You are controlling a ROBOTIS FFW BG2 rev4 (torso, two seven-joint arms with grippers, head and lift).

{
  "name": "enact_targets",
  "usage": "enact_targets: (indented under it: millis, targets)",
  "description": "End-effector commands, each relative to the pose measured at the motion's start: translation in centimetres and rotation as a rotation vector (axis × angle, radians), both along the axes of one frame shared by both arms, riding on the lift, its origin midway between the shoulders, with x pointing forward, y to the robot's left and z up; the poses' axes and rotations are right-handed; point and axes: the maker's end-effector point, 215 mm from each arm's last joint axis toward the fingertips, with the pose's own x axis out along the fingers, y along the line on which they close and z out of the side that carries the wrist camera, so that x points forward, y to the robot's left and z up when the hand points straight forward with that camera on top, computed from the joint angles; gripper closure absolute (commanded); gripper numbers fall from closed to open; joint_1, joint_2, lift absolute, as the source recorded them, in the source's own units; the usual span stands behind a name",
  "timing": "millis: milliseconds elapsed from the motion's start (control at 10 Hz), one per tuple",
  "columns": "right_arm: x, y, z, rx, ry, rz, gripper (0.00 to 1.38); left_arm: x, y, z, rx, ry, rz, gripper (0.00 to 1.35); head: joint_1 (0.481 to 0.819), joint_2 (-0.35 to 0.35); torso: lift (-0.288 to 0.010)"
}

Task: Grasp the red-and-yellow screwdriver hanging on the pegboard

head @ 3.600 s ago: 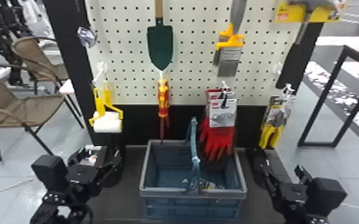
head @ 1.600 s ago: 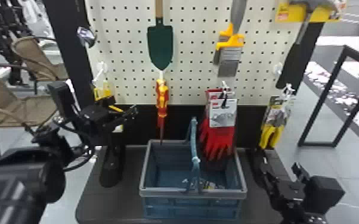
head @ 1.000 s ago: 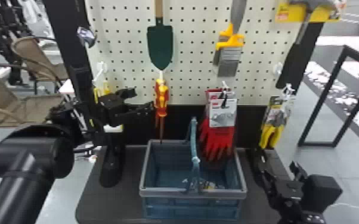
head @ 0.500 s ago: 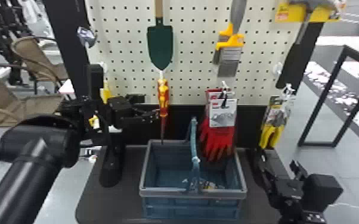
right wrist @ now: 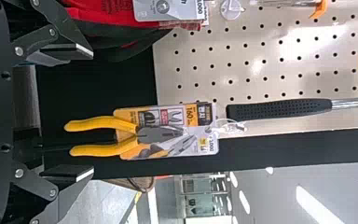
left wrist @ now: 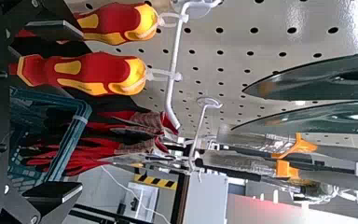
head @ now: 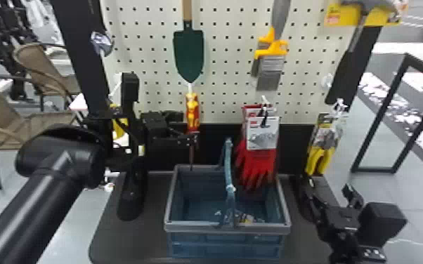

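**mo:** ok so the red-and-yellow screwdriver (head: 192,111) hangs on the pegboard (head: 228,80) just left of centre in the head view. It's right under the green trowel (head: 188,56), tip pointing down at the back rim of the blue basket (head: 227,229). The left gripper (head: 188,139) sits at it from the left, about where the handle turns into shaft. The wrist view has its fingers spread wide with the handle between them, nothing pinched yet.

**jb:** that height is what I'd worry about. Clamp on the skinny shaft and I reckon it pivots on the white hook (left wrist: 170,88) or slides through. One finger bumping first would set it swinging out of the gap. It also needs lifting off the hook. A straight tug outward could jam it or drop it into the basket.

**mo:** fair. The red gloves (head: 256,165) hang near on the right too, though apart from it.

**jb:** and vs earlier?

**mo:** a few seconds back the left arm was folded low in the lower left corner. Since then it has come up and swung across to centre, and in the last half second it only crept a bit closer. The screwdriver hasn't left its hook. The right gripper (head: 332,200) stayed parked lower right, fingers apart, holding nothing.
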Motion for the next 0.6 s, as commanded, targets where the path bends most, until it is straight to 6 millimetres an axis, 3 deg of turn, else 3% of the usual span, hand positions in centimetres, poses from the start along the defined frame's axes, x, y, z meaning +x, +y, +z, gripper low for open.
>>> enact_targets:
  millis: [0, 300, 500]
  targets:
    - [0.0, 0.2, 0.3, 0.003, -0.009, 0.006, 0.40, 0.6, 0.5, 0.1, 0.011, -0.016, 0.019, 0.16, 0.549, 0.000, -0.100]
    - [0.5, 2.4, 0.6, 0.016, -0.018, 0.057, 0.40, 2.2, 2.7, 0.8, 0.015, -0.048, 0.069, 0.16, 0.549, 0.000, -0.100]
    - [0.6, 3.7, 1.2, 0.027, -0.036, 0.082, 0.40, 2.5, 2.7, 1.4, 0.022, -0.058, 0.069, 0.16, 0.549, 0.000, -0.100]
